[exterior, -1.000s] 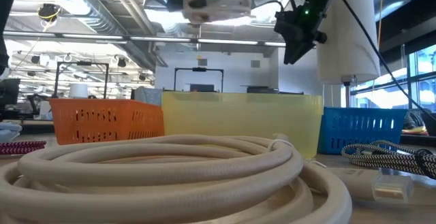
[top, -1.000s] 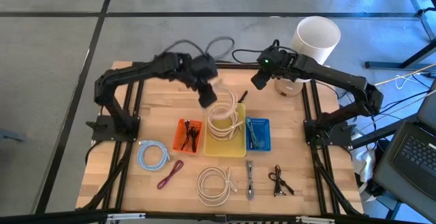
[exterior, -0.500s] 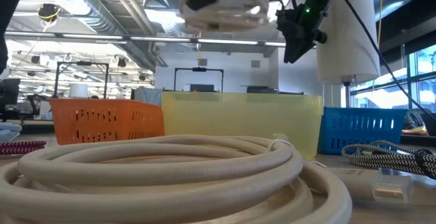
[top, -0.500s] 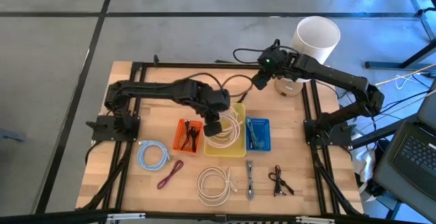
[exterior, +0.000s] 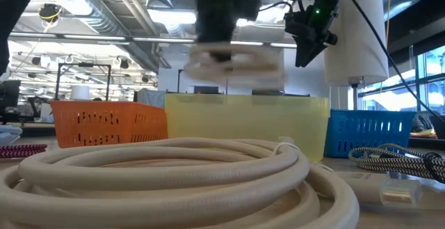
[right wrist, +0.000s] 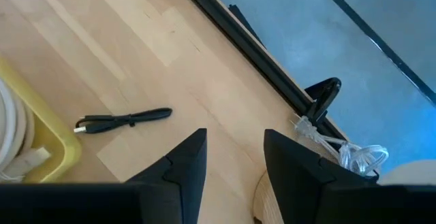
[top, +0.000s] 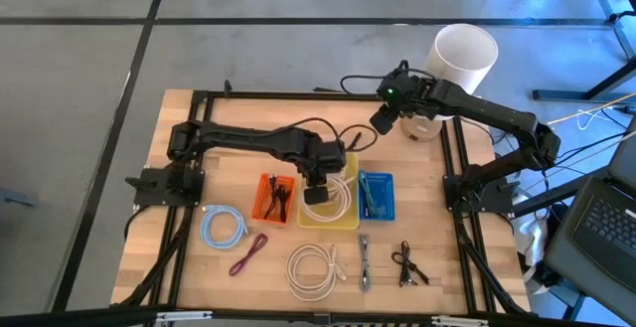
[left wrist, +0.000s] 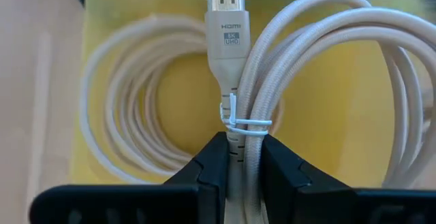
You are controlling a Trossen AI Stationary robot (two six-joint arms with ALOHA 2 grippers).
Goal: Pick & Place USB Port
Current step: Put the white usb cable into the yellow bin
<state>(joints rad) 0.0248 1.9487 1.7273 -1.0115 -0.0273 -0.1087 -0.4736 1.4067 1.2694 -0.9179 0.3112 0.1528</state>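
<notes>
A wooden table (top: 189, 267) stood under two dark robot arms, with three small bins in a row at its middle: an orange bin (top: 276, 199), a yellow bin (top: 328, 218) and a blue bin (top: 375, 196). The left gripper (top: 316, 194) hung directly over the yellow bin, its fingers (left wrist: 212, 169) pinching a tied bundle of cream cable (left wrist: 320, 67) whose plug (left wrist: 227, 20) was marked HDMI rather than USB. Below the gripper, another cream coil (left wrist: 129, 115) already lay inside the yellow bin. The right gripper (top: 380, 120) waited empty beyond the bins, its fingers (right wrist: 187, 163) spread apart over bare wood, with a short black cable (right wrist: 122, 120) lying on the table just ahead of it. Judging by this, the picking was done and the carry nearly over; lowering and letting go remained. More cables lay unsorted on the table's near side, well in front of the left gripper. Compared with a second earlier, the left arm had swung from the table's far edge, bundle held high, forward and down onto the yellow bin, while the right arm had not moved.
</notes>
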